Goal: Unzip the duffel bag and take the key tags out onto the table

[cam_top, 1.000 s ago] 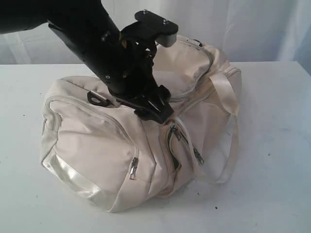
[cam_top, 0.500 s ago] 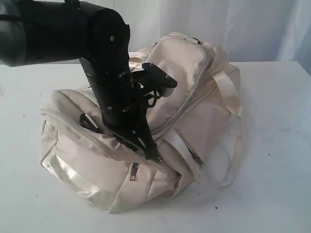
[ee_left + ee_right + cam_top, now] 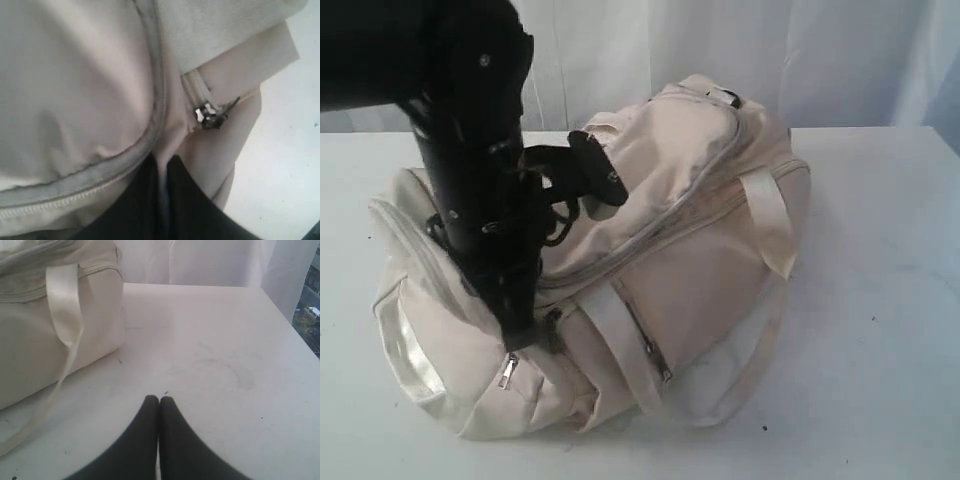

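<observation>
The duffel bag [image 3: 690, 230] is found lying on the white desk [image 3: 880, 300], left of centre in the exterior view. Its far end is raised toward the curtain [image 3: 840, 60] and its near end is slumped low. The cream fabric is creased and bunched under the left arm [image 3: 470, 150]. A grey zipper [image 3: 660, 225] is seen running along the upper panel, and it looks closed along the stretch that shows. A satin strap [image 3: 768, 215] is laid across the side and looped down onto the desk.

The left gripper [image 3: 162, 161] is pressed tip-down into the low near part of the bag. In the left wrist view its two black fingers [image 3: 190, 200] are drawn almost together, with only a thin slit left between them. The tips are buried in a fold of fabric just beside a grey zipper seam. Whether a pull or cloth is pinched there cannot be told. A small metal zipper pull [image 3: 211, 115] is noted near the tips but apart from them, hanging at a pocket edge.

The right gripper [image 3: 159, 400] is held over bare desk, apart from the bag's end. Its fingers are pressed fully together and nothing is held between them. In that view the strap is seen trailing from the bag onto the desk.
</observation>
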Robot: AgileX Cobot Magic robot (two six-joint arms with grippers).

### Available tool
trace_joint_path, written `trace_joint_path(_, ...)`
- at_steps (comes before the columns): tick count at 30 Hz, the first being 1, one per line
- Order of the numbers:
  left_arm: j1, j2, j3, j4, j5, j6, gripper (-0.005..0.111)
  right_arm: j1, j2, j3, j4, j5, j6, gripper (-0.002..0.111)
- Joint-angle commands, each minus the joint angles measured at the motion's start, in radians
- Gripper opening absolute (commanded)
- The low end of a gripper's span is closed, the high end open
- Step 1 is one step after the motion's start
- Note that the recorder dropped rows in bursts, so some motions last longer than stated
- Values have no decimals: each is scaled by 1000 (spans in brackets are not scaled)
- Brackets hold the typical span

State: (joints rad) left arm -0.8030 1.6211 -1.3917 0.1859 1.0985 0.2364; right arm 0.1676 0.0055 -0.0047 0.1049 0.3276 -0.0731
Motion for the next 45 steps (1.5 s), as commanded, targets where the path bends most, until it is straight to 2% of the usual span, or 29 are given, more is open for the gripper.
trace_joint_path(1,0,-102,165,5,74,28,0,2,-5,5,-4,-11,-1,0)
trace_joint_path(6,0,-223,268,5,5,28,0,2,-5,5,-4,-11,-1,0)
trace_joint_path(14,0,-308,334,-7,-121,-1,2,2,-5,5,-13,4,-32,0)
trace_joint_path(16,0,-308,332,-16,-141,-1,12,2,-5,5,-6,12,-32,0)
trace_joint_path(18,0,-306,332,-24,-152,-1,28,2,-5,5,-8,12,-32,0)
trace_joint_path(19,0,-306,332,-24,-154,-1,41,2,-5,5,-8,12,-32,0)
trace_joint_path(22,0,-318,330,-24,-162,-1,68,2,-5,5,-8,12,-32,0)
trace_joint_path(24,0,-347,330,-24,-183,-1,71,2,-5,5,-8,12,-32,0)
trace_joint_path(27,0,-425,330,-24,-240,-1,65,2,-5,5,-8,14,-32,0)
trace_joint_path(33,0,-601,330,-12,-332,-16,44,2,-5,5,-1,-34,-30,0)
trace_joint_path(38,0,-719,333,127,-306,-154,20,2,-5,5,10,-295,-18,0)
trace_joint_path(41,3,-744,349,286,-225,-269,0,2,-5,5,29,-498,115,0)
trace_joint_path(45,3,-746,435,432,-179,-389,0,2,-5,5,34,-694,370,0)
